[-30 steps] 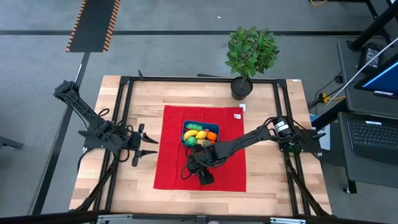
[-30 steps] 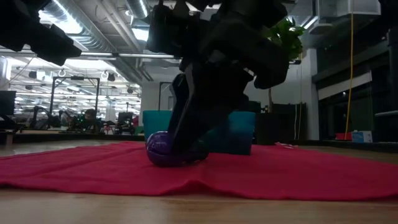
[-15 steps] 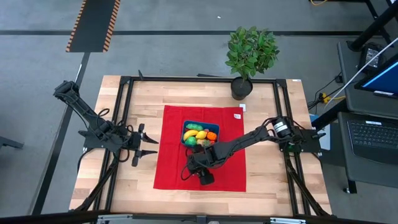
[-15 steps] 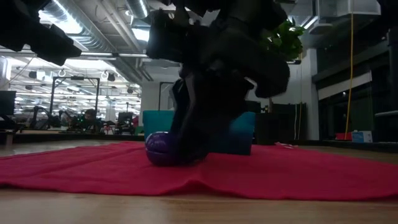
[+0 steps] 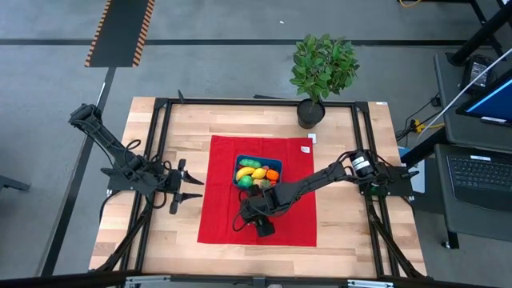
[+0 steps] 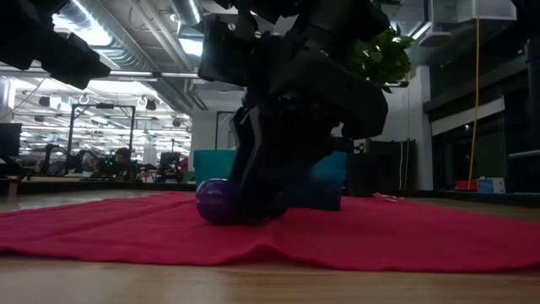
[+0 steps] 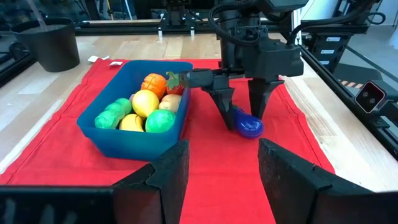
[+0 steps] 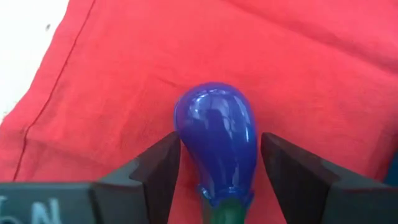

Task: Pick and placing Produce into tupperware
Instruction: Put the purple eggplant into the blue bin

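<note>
A purple eggplant (image 8: 217, 137) lies on the red cloth (image 5: 224, 216), just on the near side of the teal tupperware (image 5: 256, 162). The tupperware (image 7: 130, 146) holds several pieces of produce (image 7: 146, 102), yellow, green and orange. My right gripper (image 8: 217, 163) points steeply down over the eggplant (image 7: 249, 126), open, one finger close on each side of it. My left gripper (image 5: 192, 192) waits open above the table's left part, off the cloth, with nothing between its fingers. My right gripper's fingers (image 8: 163, 155) flank the eggplant's two long sides (image 8: 186, 143), coming from above and slanting down, along the eggplant's length. I cannot tell whether they touch it. The eggplant lies on the cloth, its green stem end (image 8: 225, 205) toward the gripper.
A potted plant (image 5: 320, 68) stands at the table's far edge, right of centre. The black frame rails (image 5: 156, 160) run along the table's left and right sides. In the low view the cloth's near edge (image 6: 278, 253) is rumpled.
My right gripper has stayed low at the eggplant and in the low view now covers a little more of it. The eggplant remains on the cloth.
</note>
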Motion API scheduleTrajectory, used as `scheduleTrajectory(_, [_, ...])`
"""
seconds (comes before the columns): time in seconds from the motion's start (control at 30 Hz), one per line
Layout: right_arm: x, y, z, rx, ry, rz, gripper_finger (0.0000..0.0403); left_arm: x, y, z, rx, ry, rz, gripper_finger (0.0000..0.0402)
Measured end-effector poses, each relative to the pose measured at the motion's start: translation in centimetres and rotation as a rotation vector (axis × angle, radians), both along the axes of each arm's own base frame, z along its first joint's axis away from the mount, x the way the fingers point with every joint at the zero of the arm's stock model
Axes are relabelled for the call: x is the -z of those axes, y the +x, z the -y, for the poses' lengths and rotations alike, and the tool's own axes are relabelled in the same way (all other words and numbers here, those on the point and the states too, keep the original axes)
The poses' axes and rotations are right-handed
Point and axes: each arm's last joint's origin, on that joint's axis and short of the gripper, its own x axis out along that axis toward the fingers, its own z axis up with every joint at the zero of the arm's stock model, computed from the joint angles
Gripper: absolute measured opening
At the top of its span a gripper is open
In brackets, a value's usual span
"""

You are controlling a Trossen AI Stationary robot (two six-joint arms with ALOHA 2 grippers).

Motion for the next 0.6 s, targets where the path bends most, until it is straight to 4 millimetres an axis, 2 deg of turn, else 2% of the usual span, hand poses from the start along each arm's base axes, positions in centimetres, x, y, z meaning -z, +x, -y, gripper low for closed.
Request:
scheduleTrajectory(0.3, [-0.01, 0.10, 0.38, 0.019, 0.006, -0.003, 0.0137, 0.00, 0.00, 0.00, 0.000, 0.000, 0.000, 0.0179])
scheduleTrajectory(0.6, [-0.05, 0.20, 0.73, 0.049, 0.018, -0.005, 0.0134, 0.00, 0.00, 0.00, 0.000, 0.001, 0.000, 0.0179])
